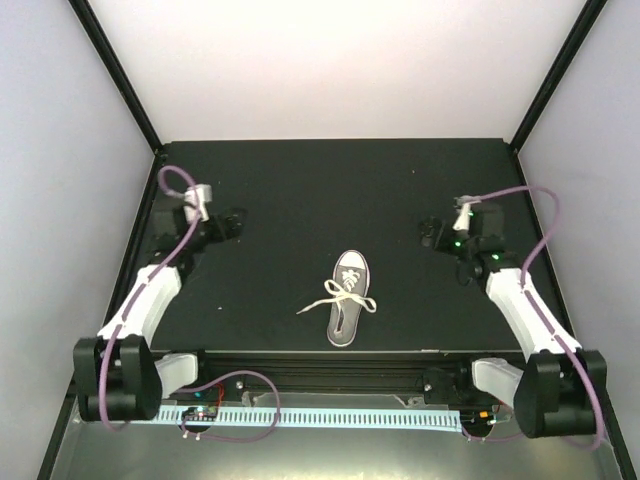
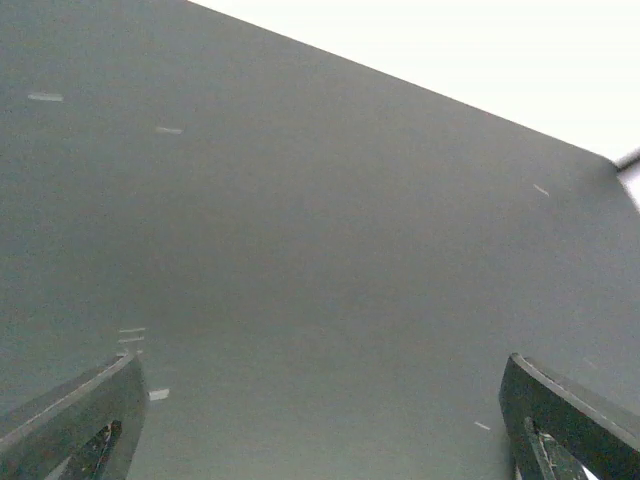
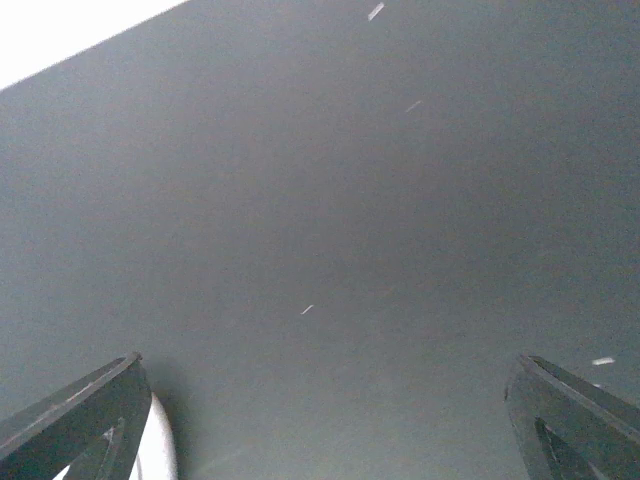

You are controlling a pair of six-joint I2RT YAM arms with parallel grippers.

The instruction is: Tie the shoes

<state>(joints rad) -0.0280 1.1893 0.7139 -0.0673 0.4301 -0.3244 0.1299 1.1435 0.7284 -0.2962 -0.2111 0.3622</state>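
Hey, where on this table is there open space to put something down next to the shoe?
The far half of the table is bare, between the left gripper, the right gripper and the back edge. Bare strips also flank the sneaker, between it and each arm. Its laces crowd the near centre.

A: What stands in the way on the tabletop point(image 1: 300, 190)?
B: Only the shoe point(image 1: 348, 300), middle, near the front edge. Its laces point(image 1: 337, 298) trail out to both sides.
A: Room around it?
B: Bare tabletop left, right and behind. The left tool point(image 1: 232, 222) and right tool point(image 1: 432, 234) sit well apart from it, each with its fingers spread wide over open tabletop.
A: Limits?
B: Walls point(image 1: 340, 70) on three sides, with black posts point(image 1: 118, 72) rising from the rear corners.
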